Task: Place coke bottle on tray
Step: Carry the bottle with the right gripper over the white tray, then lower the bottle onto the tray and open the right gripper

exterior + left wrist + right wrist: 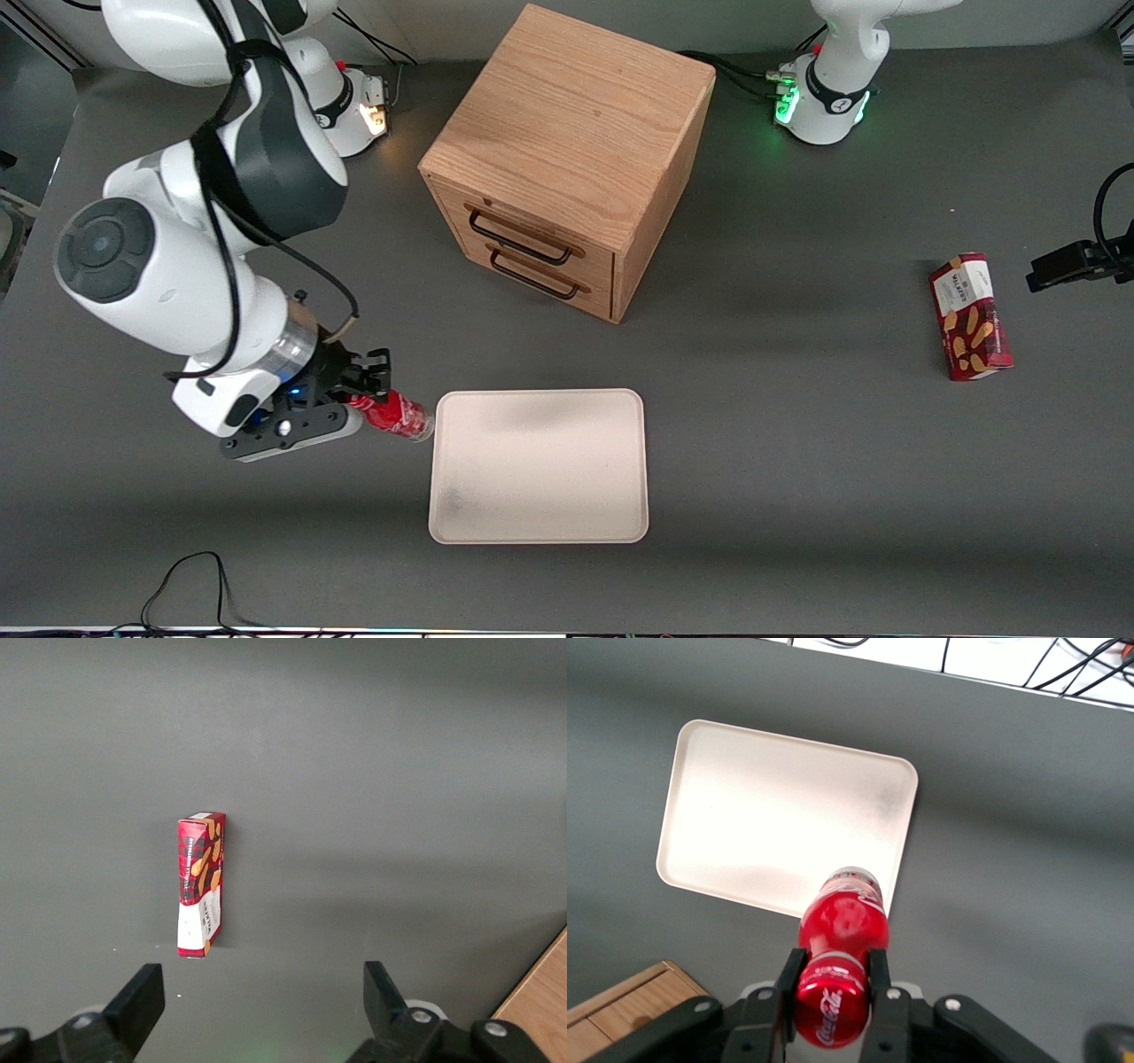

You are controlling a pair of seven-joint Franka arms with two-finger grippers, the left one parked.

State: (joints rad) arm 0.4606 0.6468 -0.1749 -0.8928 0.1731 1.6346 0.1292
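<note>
My right gripper (368,400) is shut on the cap end of the coke bottle (396,415), a slim red bottle with white script. It holds the bottle tilted, clear base pointing toward the tray (539,465), high above the table beside the tray's edge toward the working arm's end. In the right wrist view the fingers (789,979) clamp the bottle's red neck (833,992), and the bottle's base (852,879) hangs over the tray's rim (899,864). The cream-white tray lies flat with nothing on it and a faint grey smudge.
A wooden two-drawer cabinet (567,159) stands farther from the front camera than the tray. A red snack box (970,316) lies toward the parked arm's end of the table; it also shows in the left wrist view (202,882). A black cable (190,589) loops near the table's front edge.
</note>
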